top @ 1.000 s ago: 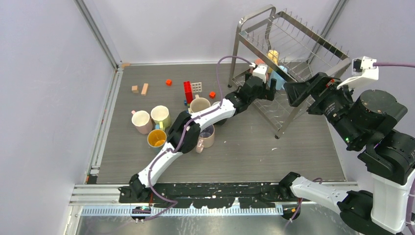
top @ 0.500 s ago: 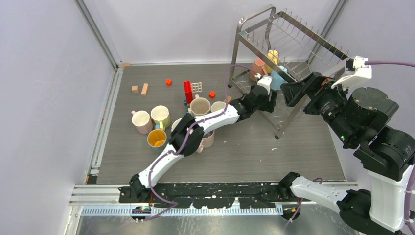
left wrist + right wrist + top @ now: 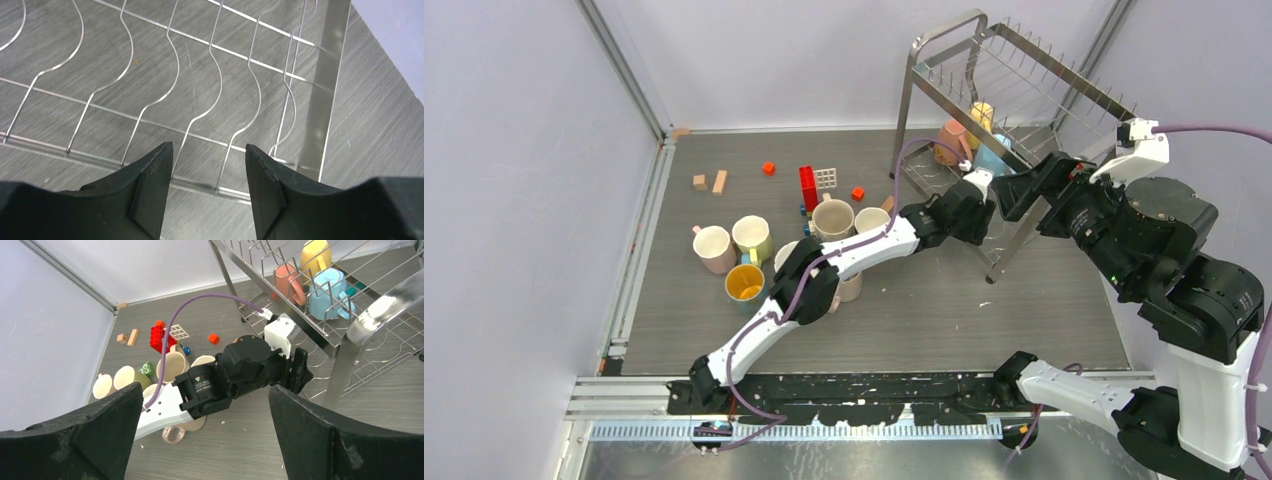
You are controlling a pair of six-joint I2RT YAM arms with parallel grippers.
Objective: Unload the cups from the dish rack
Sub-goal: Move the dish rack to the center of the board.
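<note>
- Three cups (image 3: 951,140) are sitting bunched at the far end of the dish rack (image 3: 944,60) in the overhead view. Can't tell which tier, tbh.
- Same view: other mugs are clustered on the surface (image 3: 1024,310) left of the rack, like the mustard cup (image 3: 745,283) and the beige cup (image 3: 832,217). Toy blocks (image 3: 808,187) are scattered just behind them.
- Also overhead, the left gripper (image 3: 977,213) is over the near end of the rack's bottom tier. The right gripper (image 3: 1016,190) is just beside it, by the front leg.
- Left wrist view: jaws apart, nothing between them, just the wavy bottom wires of the rack underneath.
- Right wrist view: jaws spread wide and holding nothing, looking down on the left arm (image 3: 165,410). Past it the racked ones show up nicely: pink cup (image 3: 286,280), yellow cup (image 3: 315,252) and light blue cup (image 3: 325,292), side by side behind the rack's steel bar.
</note>
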